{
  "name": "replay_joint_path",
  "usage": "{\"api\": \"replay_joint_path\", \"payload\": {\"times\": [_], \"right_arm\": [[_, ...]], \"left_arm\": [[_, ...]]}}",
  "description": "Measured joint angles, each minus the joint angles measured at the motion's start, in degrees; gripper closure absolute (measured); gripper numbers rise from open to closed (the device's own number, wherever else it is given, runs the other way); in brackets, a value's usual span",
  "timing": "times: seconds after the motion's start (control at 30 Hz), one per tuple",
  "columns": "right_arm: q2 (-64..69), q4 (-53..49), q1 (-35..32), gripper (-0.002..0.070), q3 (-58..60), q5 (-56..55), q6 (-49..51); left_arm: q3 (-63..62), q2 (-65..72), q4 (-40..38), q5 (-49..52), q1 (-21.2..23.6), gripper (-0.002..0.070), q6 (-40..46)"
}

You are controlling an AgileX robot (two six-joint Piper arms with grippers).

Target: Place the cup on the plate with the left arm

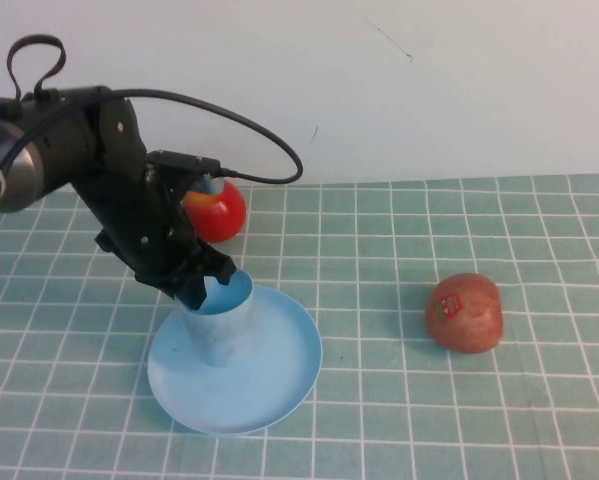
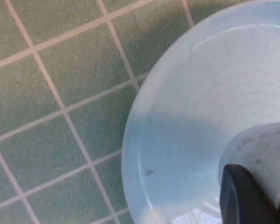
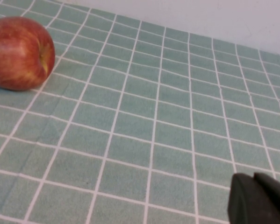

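- We see the cup [image 1: 222,322] standing upright on the plate [image 1: 279,380], toward the plate's left and far part, its open mouth facing up.
- The left gripper [image 1: 201,282] sits at the cup's rim on the near-left side, at the end of the left arm [image 1: 74,150] that reaches in from the left edge of the high view — its fingers pinch the cup's wall, one dark finger [image 2: 245,198] showing against the pale cup [image 2: 259,149] in the left wrist view.
- The plate [image 2: 177,154] lies flat on the green checked tablecloth [image 1: 399,420], its raised rim clear of the cup's base in the left wrist view.
- A red apple [image 1: 217,212] rests just behind the left gripper, partly hidden by it; a second, duller apple [image 1: 465,313] lies well apart to the right of the plate.
- The right gripper [image 3: 260,201] appears only as a dark tip in the right wrist view, low over the cloth — its claw is pressed together.
- In that same view a red apple [image 3: 19,52] lies on the cloth, well apart from the right gripper.
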Motion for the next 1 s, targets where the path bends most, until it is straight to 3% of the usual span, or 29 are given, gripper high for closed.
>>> {"api": "replay_joint_path", "payload": {"times": [0.23,0.4,0.5,0.57,0.67,0.73,1.0], "right_arm": [[0.0,0.0,0.0,0.0678,0.0,0.0,0.0],[0.0,0.0,0.0,0.0678,0.0,0.0,0.0],[0.0,0.0,0.0,0.0678,0.0,0.0,0.0],[0.0,0.0,0.0,0.0678,0.0,0.0,0.0],[0.0,0.0,0.0,0.0678,0.0,0.0,0.0],[0.0,0.0,0.0,0.0678,0.0,0.0,0.0],[0.0,0.0,0.0,0.0678,0.0,0.0,0.0]], "left_arm": [[3.67,0.0,-4.1,-6.49,0.0,0.0626,-0.16],[3.85,-0.14,-4.89,-5.12,0.0,0.0412,-0.16],[3.94,-1.41,-4.89,-4.16,0.0,0.0358,-0.65],[3.94,-3.34,-4.89,-4.16,0.0,0.0407,-0.92],[3.94,-8.09,-4.89,-4.41,0.0,0.0561,-1.23],[3.94,-12.68,-4.89,-4.7,0.0,0.0622,-1.23],[4.07,-33.41,-3.92,-4.7,0.0,0.0671,-3.99]]}}
